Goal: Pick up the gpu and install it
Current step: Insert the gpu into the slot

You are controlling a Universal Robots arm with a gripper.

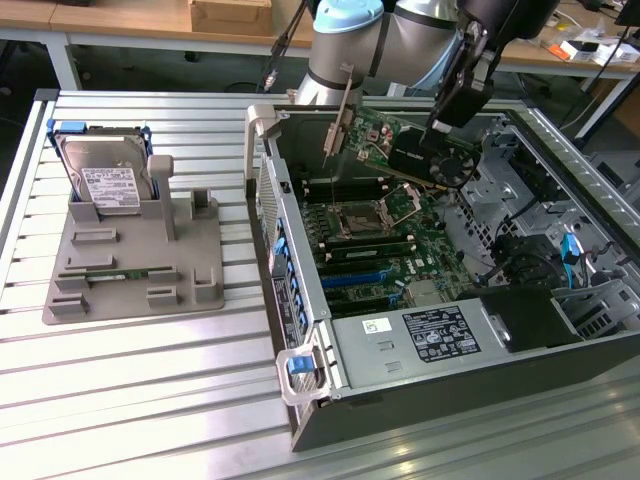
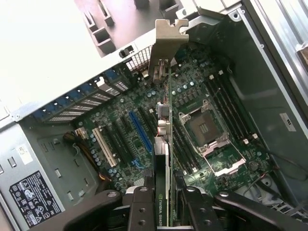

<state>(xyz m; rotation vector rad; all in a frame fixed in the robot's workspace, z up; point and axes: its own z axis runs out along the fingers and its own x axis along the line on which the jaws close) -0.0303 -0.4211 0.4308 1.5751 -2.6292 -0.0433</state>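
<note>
At the exterior view's left, the slatted aluminium table (image 1: 150, 400) carried a grey parts holder (image 1: 190, 265). A hard drive (image 1: 103, 180) stood upright in the holder's far corner (white label facing the camera, blue caddy behind it), and a green memory stick (image 1: 110, 272) lay flat in a groove nearer the front.

Just beside the holder, toward the exterior view's right, the open computer case (image 1: 300, 400) lay on its side with the motherboard (image 1: 375, 255) exposed. The CPU socket (image 1: 358, 218) was open near the board's middle, the blue expansion slots (image 1: 365, 280) sat nearer the camera, and the power supply (image 1: 420, 335) filled the near corner.

Above the far part of that board I held the gpu (image 1: 385, 135). It was up in the air, clear of every slot, and its silver bracket (image 1: 338, 125) hung down at the end toward the exterior view's left. My end effector (image 1: 455, 105) had closed on the card's opposite end.

From my wrist the grip was plain: the fingers (image 2: 139, 207) pressed on both faces of the gpu (image 2: 163, 144), which I saw edge-on. The card ran away from the end effector (image 2: 166, 214) to its bracket (image 2: 166, 45), over the strip of board between a blue slot (image 2: 139, 132) and the CPU socket (image 2: 204, 127).
</note>
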